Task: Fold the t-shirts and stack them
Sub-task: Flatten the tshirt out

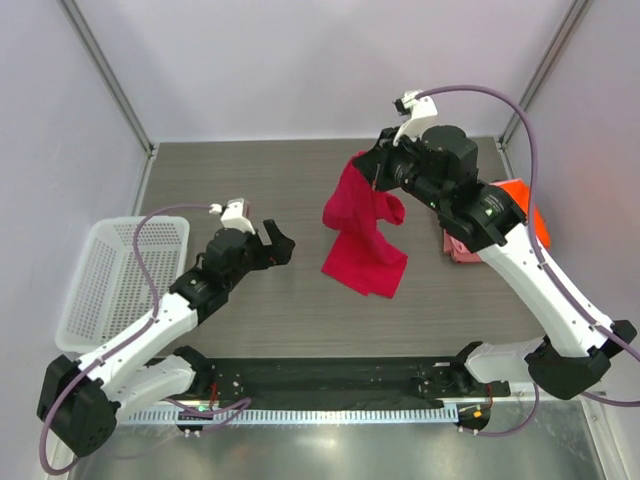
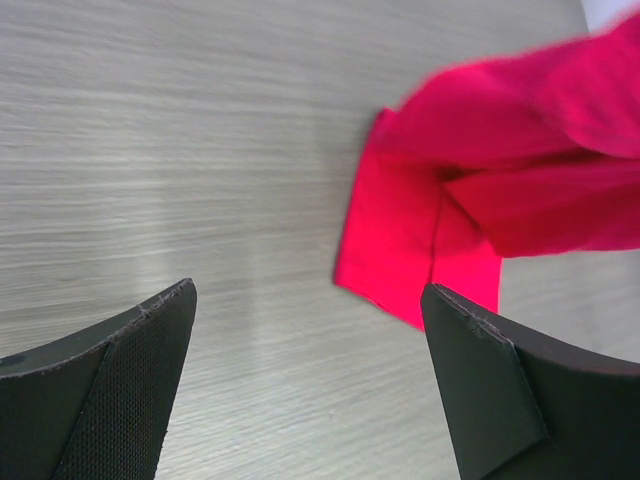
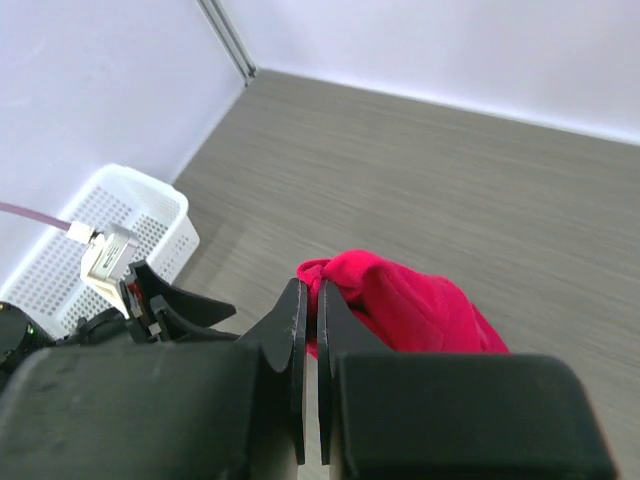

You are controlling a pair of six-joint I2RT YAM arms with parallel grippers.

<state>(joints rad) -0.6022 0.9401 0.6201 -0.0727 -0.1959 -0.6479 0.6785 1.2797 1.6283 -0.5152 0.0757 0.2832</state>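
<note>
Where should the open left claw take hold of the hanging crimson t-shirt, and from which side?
Probably the lower left corner of the crimson t-shirt, coming in from the left. The shirt hangs pinched in the right claw, and its bottom edge trails loose towards the open left claw, so that corner faces it unobstructed.

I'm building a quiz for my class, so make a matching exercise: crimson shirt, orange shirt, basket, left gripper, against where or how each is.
1 crimson shirt
2 orange shirt
3 basket
4 left gripper

A open and empty
B at the far left
C hanging from the right gripper
D partly behind the right arm

Pairs: 1-C, 2-D, 3-B, 4-A
</note>
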